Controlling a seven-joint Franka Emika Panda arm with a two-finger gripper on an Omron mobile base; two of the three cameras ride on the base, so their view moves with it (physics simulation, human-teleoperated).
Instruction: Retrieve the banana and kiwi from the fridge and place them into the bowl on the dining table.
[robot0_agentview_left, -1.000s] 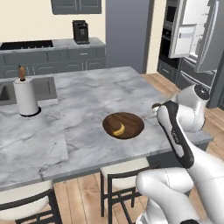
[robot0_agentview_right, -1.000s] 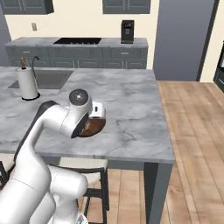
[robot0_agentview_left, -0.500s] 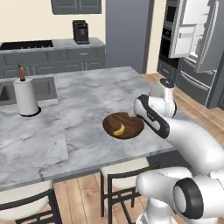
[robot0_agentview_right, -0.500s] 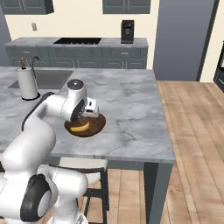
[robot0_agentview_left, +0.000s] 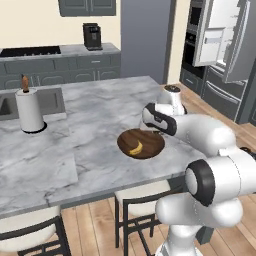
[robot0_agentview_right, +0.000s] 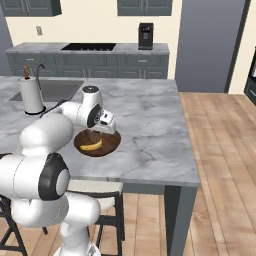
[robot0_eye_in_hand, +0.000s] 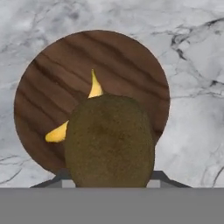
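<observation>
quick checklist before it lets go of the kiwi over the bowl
1. kiwi held in the gripper: ok, seen close in the hand view.
2. Gripper above the bowl: ok.
3. banana already in the bowl: ok.
4. Bowl fully on the dining table, away from the edge: ok.
5. Free spot in the bowl for the kiwi: ok, bare wood around the banana.
6. Height above the bowl: cannot tell.

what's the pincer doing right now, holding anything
pincer: shut on the kiwi, held above the bowl where the banana lies.
</observation>
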